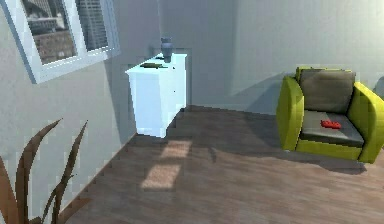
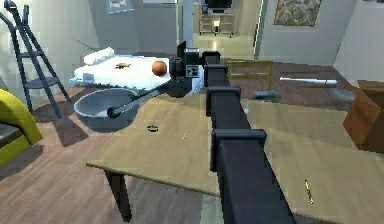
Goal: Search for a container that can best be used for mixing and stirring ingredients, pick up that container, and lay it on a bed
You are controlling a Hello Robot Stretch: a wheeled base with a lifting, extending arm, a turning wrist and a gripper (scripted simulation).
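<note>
A Stretch robot's gripper (image 2: pixel 122 107) holds a grey mixing bowl (image 2: pixel 92 116) at centre left of the arm side view, hanging clear of the wooden table (image 2: pixel 170 150); how the jaws stand cannot be told. The pick-up looks done, leaving the delivery. The bed (image 2: pixel 112 73) (an orange ball (image 2: pixel 158 67) lies on it) sits just above the bowl in the frame. The next move calls for carrying the bowl farther out over the mattress before lowering it.

worktop (image 2: pixel 150 155): wood, just a small dark ring (image 2: pixel 153 127) and two thin sticks
bed (image 2: pixel 97 74): orange ball (image 2: pixel 158 67), white pillow (image 2: pixel 98 57)
</note>
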